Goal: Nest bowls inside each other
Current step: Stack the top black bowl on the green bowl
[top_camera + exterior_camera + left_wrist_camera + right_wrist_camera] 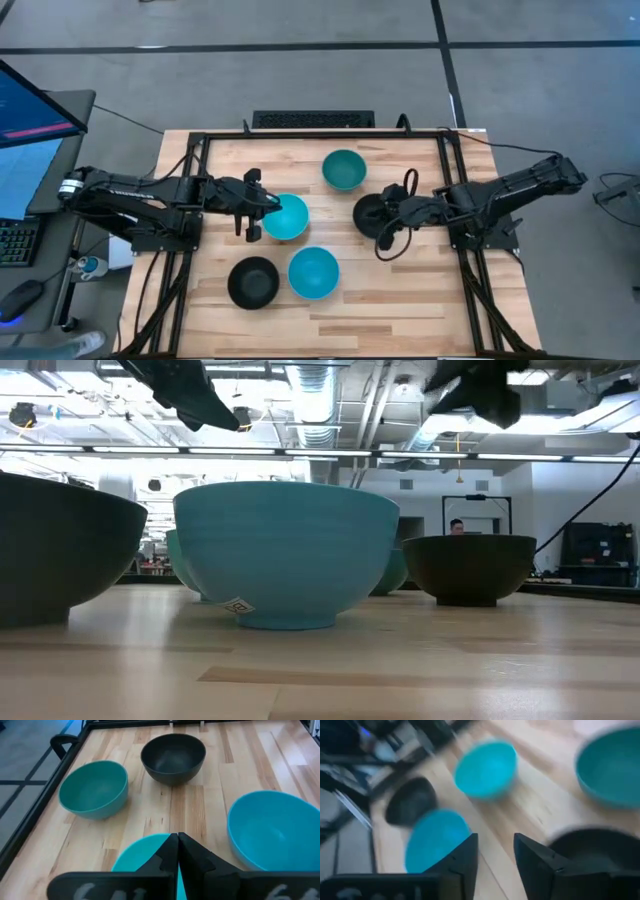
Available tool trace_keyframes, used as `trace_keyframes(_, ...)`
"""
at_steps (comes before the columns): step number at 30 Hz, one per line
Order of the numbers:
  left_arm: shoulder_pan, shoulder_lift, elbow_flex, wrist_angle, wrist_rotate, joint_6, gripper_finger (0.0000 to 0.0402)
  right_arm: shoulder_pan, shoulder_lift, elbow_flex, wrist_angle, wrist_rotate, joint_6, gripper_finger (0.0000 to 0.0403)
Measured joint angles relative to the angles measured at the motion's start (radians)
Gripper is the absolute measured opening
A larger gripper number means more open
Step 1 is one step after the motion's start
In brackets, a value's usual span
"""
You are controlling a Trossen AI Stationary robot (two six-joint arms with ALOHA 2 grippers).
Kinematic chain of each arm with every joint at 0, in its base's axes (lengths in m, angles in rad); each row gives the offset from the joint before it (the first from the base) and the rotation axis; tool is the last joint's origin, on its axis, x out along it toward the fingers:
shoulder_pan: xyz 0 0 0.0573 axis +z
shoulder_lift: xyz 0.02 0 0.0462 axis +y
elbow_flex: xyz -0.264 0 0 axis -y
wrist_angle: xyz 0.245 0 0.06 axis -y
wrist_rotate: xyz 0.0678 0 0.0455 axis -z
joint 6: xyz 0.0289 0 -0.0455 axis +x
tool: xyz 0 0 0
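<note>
Five bowls stand upright on their bases on the wooden table. One cyan bowl (pixel 288 219) sits mid-table, the teal-green bowl (pixel 344 170) behind it, a black bowl (pixel 368 213) to its right. A second cyan bowl (pixel 313 272) and second black bowl (pixel 253 282) stand near the front edge. My left gripper (pixel 270 205) (pixel 178 839) is shut and hovers above the mid-table cyan bowl's left rim (pixel 142 852), well clear of it in the low view (pixel 195 395). My right gripper (pixel 380 214) (pixel 495 847) is open, above the right black bowl (pixel 592 850).
A black metal frame (pixel 200 140) runs along the table's far, left and right sides. A cable loop (pixel 392 245) hangs beside the right gripper. Bare wood lies at the table's near right (pixel 400 300). A person (pixel 457 527) sits far behind the table.
</note>
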Motion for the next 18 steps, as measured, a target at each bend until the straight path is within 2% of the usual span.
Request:
trace_keyframes(4,0.000,0.000,0.000,0.000,0.000,0.000,0.0002,0.004,-0.003,0.000,-0.255,-0.070,0.045,0.0128)
trace_keyframes(7,0.000,0.000,0.000,0.000,-0.001,0.001,0.0002,-0.005,0.026,0.000,-0.346,-0.159,0.065,0.0139)
trace_keyframes(11,0.000,0.000,0.000,0.000,-0.002,0.001,0.0002,-0.007,0.070,-0.001,-0.320,-0.209,0.039,0.0190)
trace_keyframes(15,0.000,0.000,0.000,0.000,-0.005,0.000,0.0002,-0.032,0.128,0.000,-0.330,-0.183,0.026,0.0249)
trace_keyframes(18,0.000,0.000,0.000,-0.001,-0.020,0.002,0.0002,-0.057,0.199,0.000,-0.350,-0.177,-0.009,0.0268)
